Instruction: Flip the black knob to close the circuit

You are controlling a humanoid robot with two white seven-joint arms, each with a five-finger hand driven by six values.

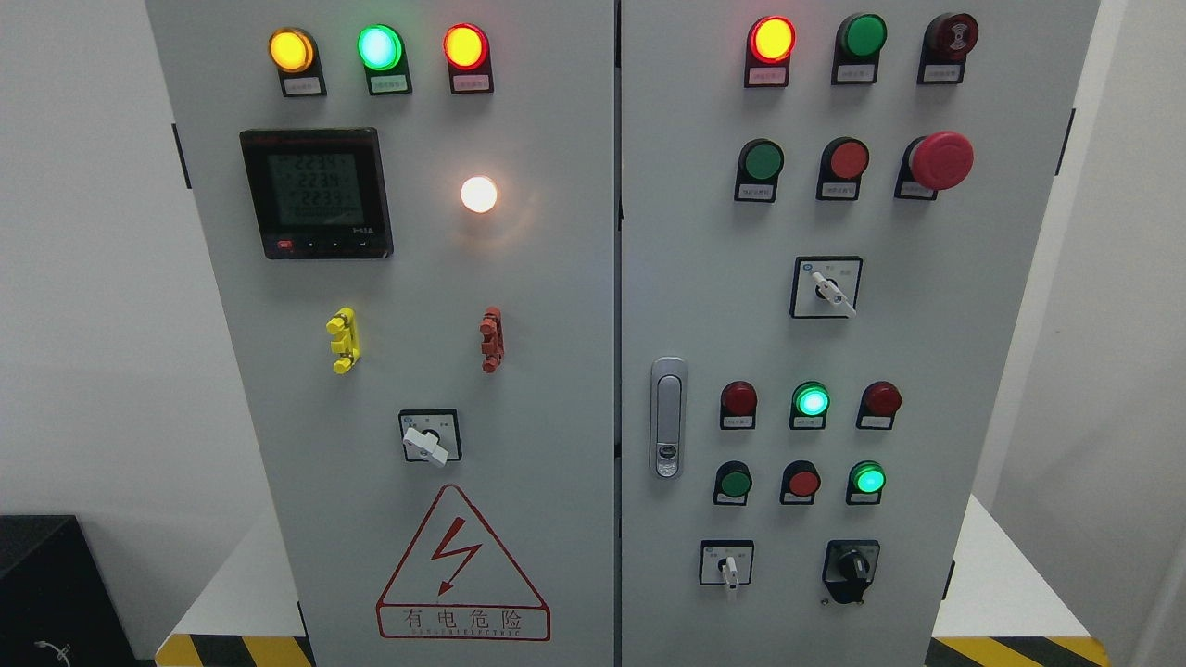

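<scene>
The black knob (851,565) sits at the lower right of the right door of a grey electrical cabinet (556,389), on a grey plate. Its pointer points down. Neither of my hands nor arms shows in the head view.
White rotary switches sit on the left door (428,443), on the upper right door (831,292) and beside the black knob (729,567). A red mushroom stop button (939,159), lit lamps and push buttons fill the right door. A door handle (667,417) sits by the seam. A black box (42,593) stands lower left.
</scene>
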